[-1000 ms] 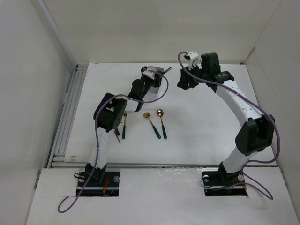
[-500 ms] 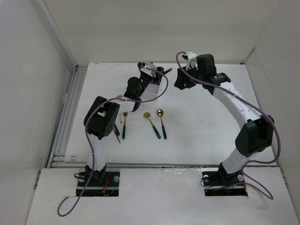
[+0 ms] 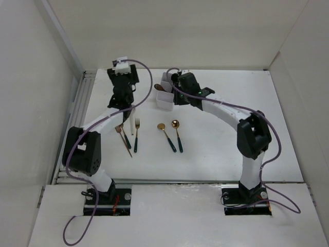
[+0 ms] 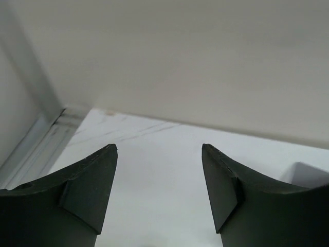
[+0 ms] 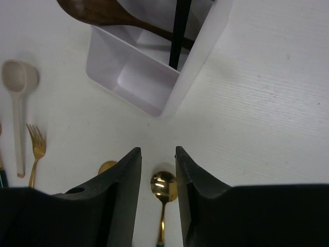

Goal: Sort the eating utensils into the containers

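Both arms swung left since prior frame. Near-center on bench lie gold spoon, gold fork. R gripper jaws slightly apart, empty, just near of divided box w/ brown spoon inside. L gripper far-left, jaws wide, empty.

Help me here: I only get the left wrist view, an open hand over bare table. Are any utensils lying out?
Observer: Yes; the top view shows a gold-headed fork with a dark handle lying on the white table.
Operator: Anything sorted already?
Observer: A brown wooden spoon sticks out of the white divided plastic box.
Operator: And the right hand?
Observer: It hovers empty, narrowly open, close to that box.
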Controlling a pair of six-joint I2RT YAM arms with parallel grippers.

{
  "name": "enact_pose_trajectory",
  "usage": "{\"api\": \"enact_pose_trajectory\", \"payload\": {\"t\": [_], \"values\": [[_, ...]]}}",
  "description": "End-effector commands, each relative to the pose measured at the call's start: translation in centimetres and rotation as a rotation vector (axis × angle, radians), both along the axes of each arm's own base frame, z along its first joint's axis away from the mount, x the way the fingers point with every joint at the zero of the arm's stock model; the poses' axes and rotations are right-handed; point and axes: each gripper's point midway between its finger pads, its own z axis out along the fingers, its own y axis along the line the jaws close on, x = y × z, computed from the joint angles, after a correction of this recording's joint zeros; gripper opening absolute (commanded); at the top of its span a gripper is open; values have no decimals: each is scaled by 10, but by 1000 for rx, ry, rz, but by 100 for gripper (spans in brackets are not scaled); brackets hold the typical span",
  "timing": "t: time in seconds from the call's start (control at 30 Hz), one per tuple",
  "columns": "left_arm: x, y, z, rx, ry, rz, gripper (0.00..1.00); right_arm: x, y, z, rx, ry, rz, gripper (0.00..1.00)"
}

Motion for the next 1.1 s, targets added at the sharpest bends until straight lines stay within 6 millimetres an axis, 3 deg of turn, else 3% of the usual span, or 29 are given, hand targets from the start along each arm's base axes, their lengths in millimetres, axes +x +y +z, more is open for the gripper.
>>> {"api": "enact_pose_trajectory", "payload": {"t": [0.0,0.07,0.13,0.33,0.37,0.43,0.53,0.73,0.77,0.8,0.9,1.07], "values": [[-22,43,-47,-23,179,97,63,23,-1,19,22,-49,-179,39],[-30,58,-46,-27,177,103,63,30,-5,20,33,-57,-208,41],[-39,57,-53,-46,188,72,63,39,1,24,69,-88,-215,43],[-57,64,-65,-41,180,61,63,46,7,-12,26,-20,-217,43],[-58,64,-58,-46,159,60,63,46,7,-12,26,-20,-217,43],[-61,65,-69,-41,181,61,64,52,13,-13,44,-46,-201,42],[-63,66,-67,-24,174,61,64,55,16,-9,63,-61,-194,42],[-64,70,-71,-22,183,69,64,63,22,-26,39,-31,-194,40],[-66,70,-76,-20,192,69,64,61,21,-40,19,-6,-194,37],[-65,70,-74,-22,183,69,64,64,22,-34,27,-16,-194,36],[-65,70,-74,-22,183,69,64,68,18,-49,5,11,-203,31],[-65,70,-74,-22,183,69,66,77,2,-38,-41,-35,-246,10]]}}
